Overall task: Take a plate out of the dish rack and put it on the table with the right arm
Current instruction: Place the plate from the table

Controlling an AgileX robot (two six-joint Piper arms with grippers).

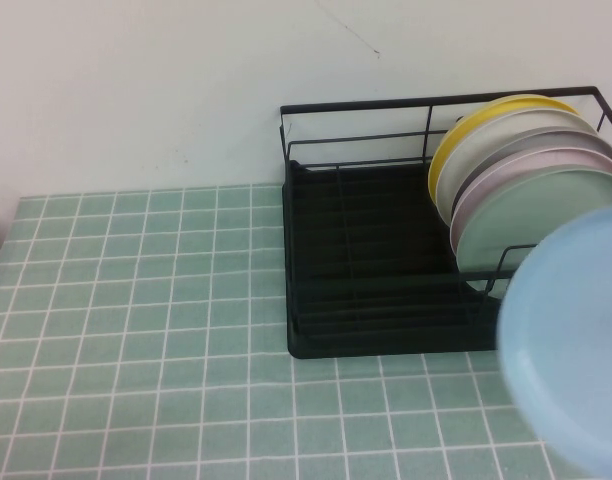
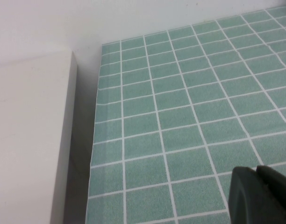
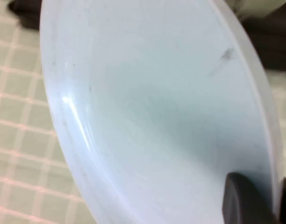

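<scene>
The light blue plate [image 1: 571,340] hangs tilted above the table [image 1: 136,330], in front of the right end of the black dish rack [image 1: 366,300] and outside it. It fills the right wrist view as a plate [image 3: 147,116] seen from its hollow side. My right gripper [image 3: 274,189] is shut on its rim, one dark finger [image 3: 246,200] inside the plate and the other behind the edge. This gripper is outside the high view, past its right edge. My left gripper [image 2: 257,171] hovers low over the tiles, its fingers pressed together on nothing.
Several plates stand upright in the rack's right half: yellow [image 1: 466,130], pink [image 1: 546,165] and mint green [image 1: 526,215] among them. A white wall rises behind. A white block [image 2: 31,140] borders the table's left edge.
</scene>
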